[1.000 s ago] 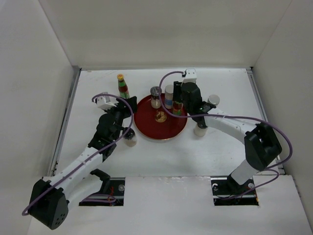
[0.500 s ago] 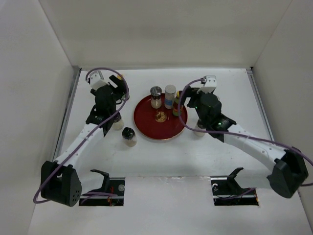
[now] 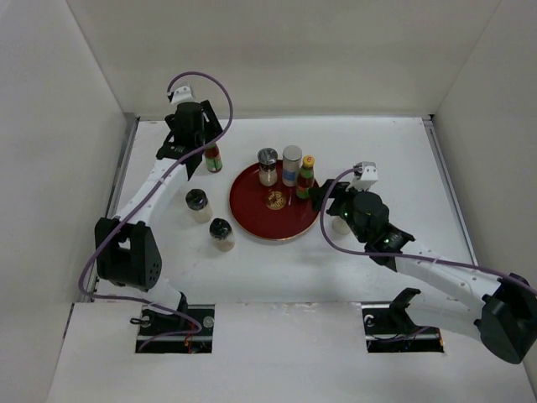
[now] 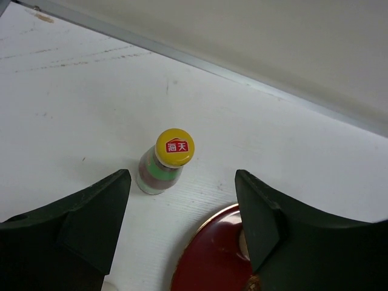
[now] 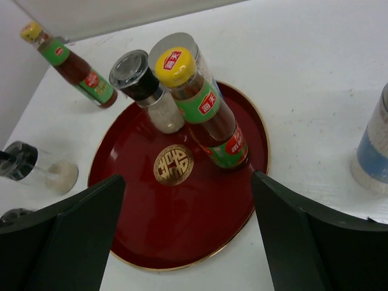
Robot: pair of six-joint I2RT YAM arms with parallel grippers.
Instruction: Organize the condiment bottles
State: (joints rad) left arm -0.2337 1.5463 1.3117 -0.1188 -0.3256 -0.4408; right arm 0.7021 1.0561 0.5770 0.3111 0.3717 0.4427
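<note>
My left gripper (image 3: 204, 144) is open over a slim red-sauce bottle (image 3: 213, 158) standing on the table left of the red tray (image 3: 252, 222). In the left wrist view its yellow cap (image 4: 173, 147) sits between and beyond my spread fingers (image 4: 91, 212), untouched. My right gripper (image 3: 321, 195) is open and empty at the tray's right edge. On the tray stand a second red-sauce bottle (image 5: 209, 109), a dark-lidded shaker (image 5: 142, 82) and a white silver-lidded bottle (image 3: 291, 164). Two pale jars with dark lids (image 3: 198, 204) (image 3: 222, 234) stand left of the tray.
A blue-labelled bottle (image 5: 373, 145) stands on the table right of the tray, close to my right gripper. The tray has a gold emblem (image 5: 173, 164) at its middle. White walls enclose the table (image 3: 403, 168) at the back and both sides.
My left arm swung to the back left and now hovers over the off-tray sauce bottle. My right gripper drew back from the sauce bottle on the tray, leaving it standing.
</note>
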